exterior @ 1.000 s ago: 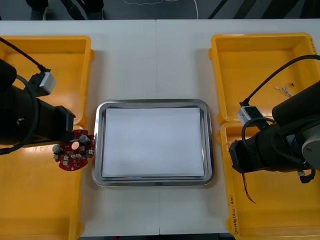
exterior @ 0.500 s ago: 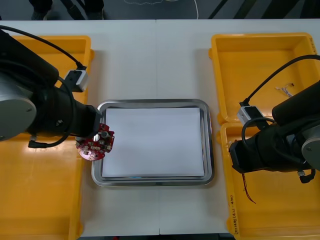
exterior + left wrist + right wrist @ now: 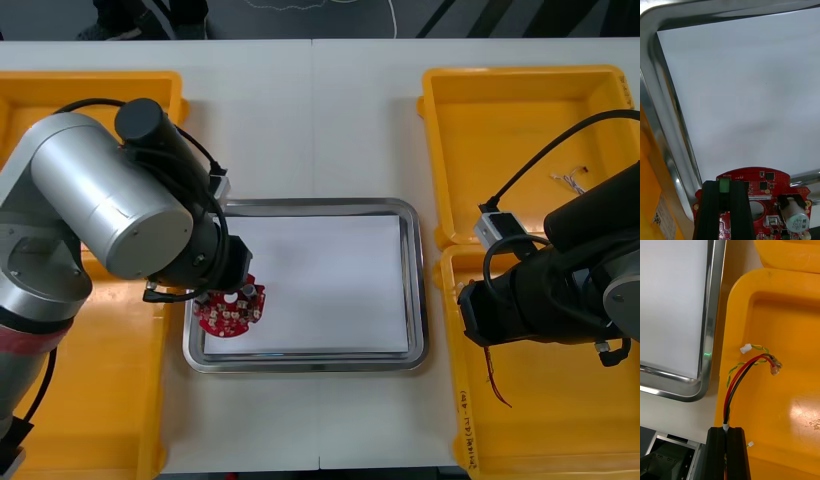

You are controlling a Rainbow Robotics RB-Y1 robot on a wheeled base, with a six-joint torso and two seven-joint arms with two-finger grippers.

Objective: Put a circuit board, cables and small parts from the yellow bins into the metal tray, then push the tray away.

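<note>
Over shiny tray (image 3: 417,300), left hand (image 3: 226,288), round board (image 3: 232,314)

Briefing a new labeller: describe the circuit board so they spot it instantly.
Find the central metal tray. Over its near left corner the left pincer grips a round red circuit board. Nothing else is a red disc; the right pincer, over a yellow bin, holds cables.

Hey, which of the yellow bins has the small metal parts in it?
The far yellow bin on the robot's right: small metal parts lie on its floor. The nearer right bin holds cables instead.
</note>
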